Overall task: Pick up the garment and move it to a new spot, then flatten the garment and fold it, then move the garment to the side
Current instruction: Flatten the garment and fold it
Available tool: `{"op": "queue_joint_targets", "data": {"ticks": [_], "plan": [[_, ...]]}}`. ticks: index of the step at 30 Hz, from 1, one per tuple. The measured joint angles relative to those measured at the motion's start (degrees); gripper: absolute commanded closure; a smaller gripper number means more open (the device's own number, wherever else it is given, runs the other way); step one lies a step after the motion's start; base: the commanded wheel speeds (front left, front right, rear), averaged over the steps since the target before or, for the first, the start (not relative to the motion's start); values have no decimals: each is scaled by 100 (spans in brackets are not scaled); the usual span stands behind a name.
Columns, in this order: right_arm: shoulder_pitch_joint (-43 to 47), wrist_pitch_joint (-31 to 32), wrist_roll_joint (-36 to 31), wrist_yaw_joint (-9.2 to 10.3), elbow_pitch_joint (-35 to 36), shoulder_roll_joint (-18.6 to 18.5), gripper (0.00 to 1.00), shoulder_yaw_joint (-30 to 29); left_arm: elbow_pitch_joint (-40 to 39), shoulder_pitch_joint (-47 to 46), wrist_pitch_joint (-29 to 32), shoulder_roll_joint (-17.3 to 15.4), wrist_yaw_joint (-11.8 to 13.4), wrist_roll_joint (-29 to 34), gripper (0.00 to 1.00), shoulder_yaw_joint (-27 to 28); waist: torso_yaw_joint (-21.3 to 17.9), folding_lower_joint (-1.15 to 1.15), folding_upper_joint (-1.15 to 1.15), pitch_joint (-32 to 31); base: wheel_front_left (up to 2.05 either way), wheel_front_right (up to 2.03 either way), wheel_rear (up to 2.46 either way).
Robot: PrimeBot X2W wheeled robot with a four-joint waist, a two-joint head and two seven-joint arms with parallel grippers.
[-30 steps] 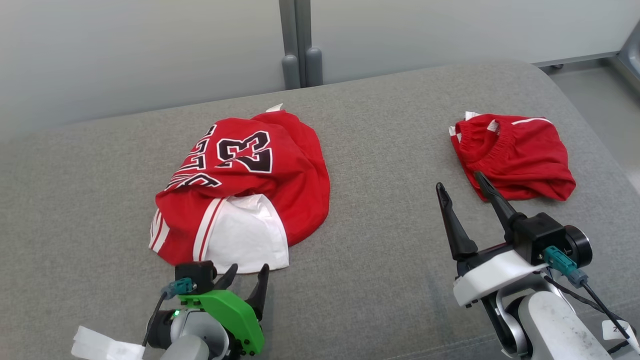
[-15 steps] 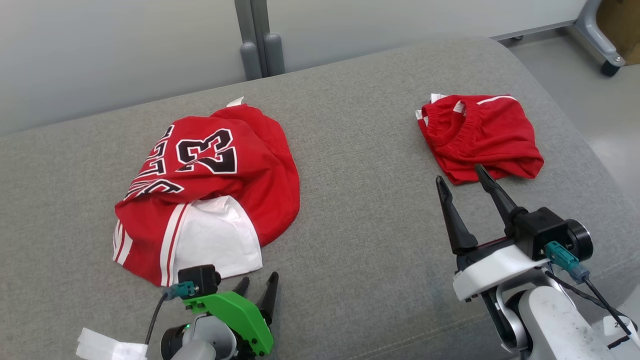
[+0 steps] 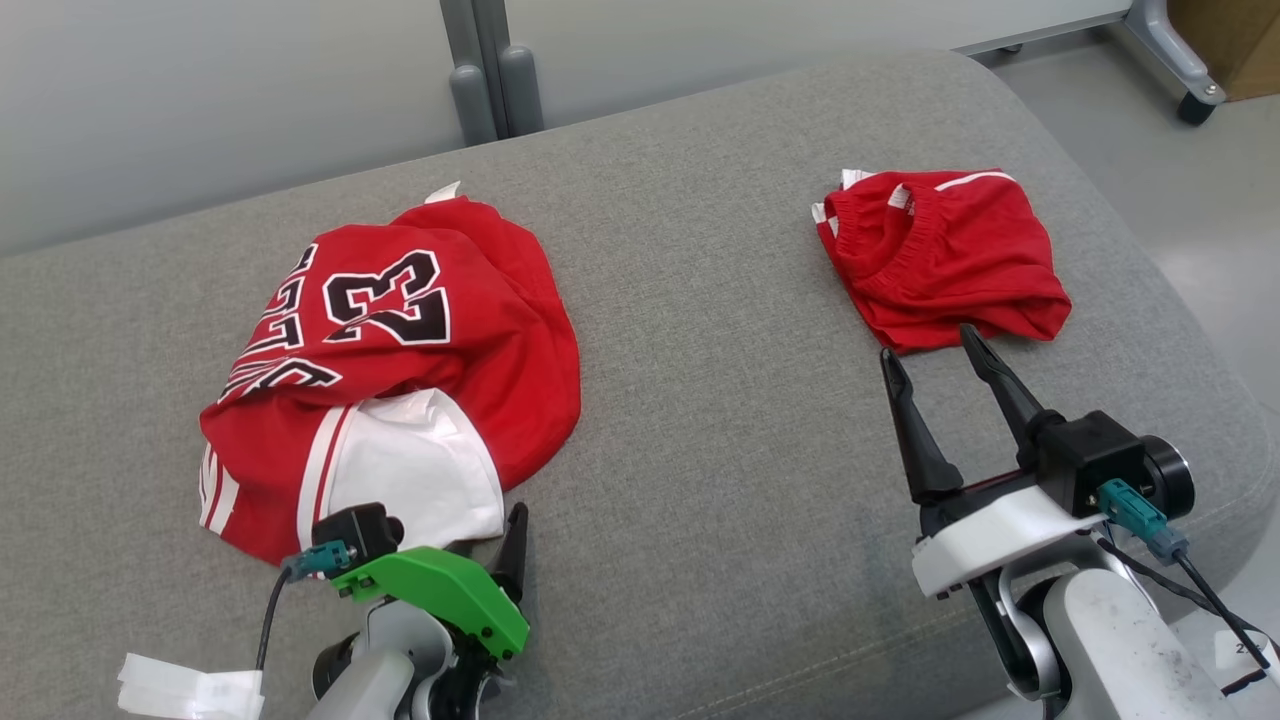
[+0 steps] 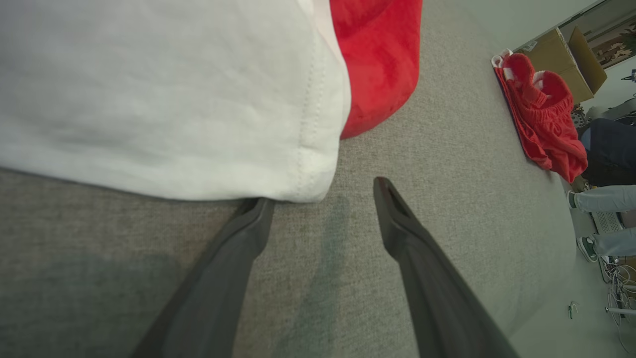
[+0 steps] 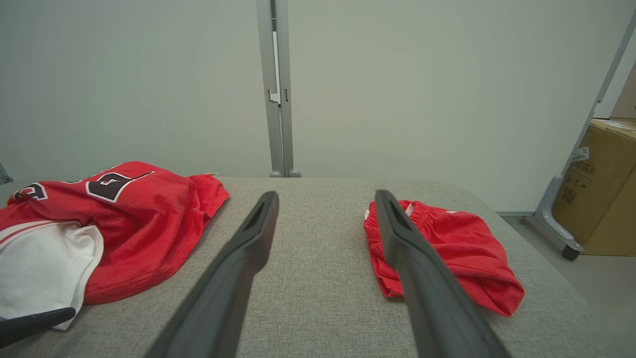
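The garment (image 3: 400, 330), a red jersey with a black "23" and a white sleeve (image 3: 415, 480), lies crumpled on the left of the grey cushion (image 3: 700, 400). My left gripper (image 3: 490, 545) stands open at the sleeve's near corner. In the left wrist view (image 4: 320, 194) one fingertip (image 4: 258, 209) touches the white hem (image 4: 308, 169), and the other rests over bare cushion. A pair of red shorts (image 3: 940, 260) lies bunched at the right. My right gripper (image 3: 928, 345) hovers open just short of the shorts' near edge, and in its wrist view (image 5: 326, 194) nothing sits between its fingers.
A pale wall with a grey post (image 3: 485, 70) runs behind the cushion. The cushion rounds off at its right edge (image 3: 1150, 300), with floor beyond. A wheeled frame (image 3: 1195, 105) and a cardboard box (image 5: 603, 189) stand at the far right. A person's legs (image 4: 601, 199) show past the shorts.
The head camera has swung right, shifting the whole picture left and up. My left gripper has come up to the white sleeve's corner. The right fingertips now sit closer to the shorts' edge.
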State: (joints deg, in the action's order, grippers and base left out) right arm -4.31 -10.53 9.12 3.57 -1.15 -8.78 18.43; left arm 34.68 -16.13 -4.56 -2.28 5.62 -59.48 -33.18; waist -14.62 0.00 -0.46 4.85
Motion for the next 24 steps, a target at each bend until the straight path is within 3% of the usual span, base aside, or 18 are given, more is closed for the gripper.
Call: {"op": "queue_joint_targets", "data": {"ticks": [3, 4, 5, 7, 16, 24], "plan": [[-2, -1, 0, 5, 1, -1, 0, -1, 66, -107, -114, -1, 52, -134, 0, 24, -27, 0, 0, 26, 0, 0, 0], [-2, -1, 0, 5, 1, -1, 0, -1, 109, -134, -159, 1, 53, -170, 9, 29, -34, 0, 0, 31, 0, 0, 0], [-3, -1, 0, 5, 1, -1, 0, -2, 156, -160, -202, -1, 67, -197, 34, 30, -39, 0, 0, 37, 0, 0, 0], [-5, -1, 0, 5, 1, -1, 0, -4, 200, -185, -269, -1, 99, -214, 100, 19, -49, 0, 0, 47, 0, 0, 0], [-7, -54, 1, 58, 4, -23, 0, -192, 89, -454, -653, 0, 104, -201, 100, -386, 115, 0, 0, 56, 0, 0, 0], [21, -102, 159, 56, -85, 10, 0, -249, -411, -828, -971, 11, 104, 99, 100, -51, 517, 0, 0, -23, 0, 0, 0]]}}
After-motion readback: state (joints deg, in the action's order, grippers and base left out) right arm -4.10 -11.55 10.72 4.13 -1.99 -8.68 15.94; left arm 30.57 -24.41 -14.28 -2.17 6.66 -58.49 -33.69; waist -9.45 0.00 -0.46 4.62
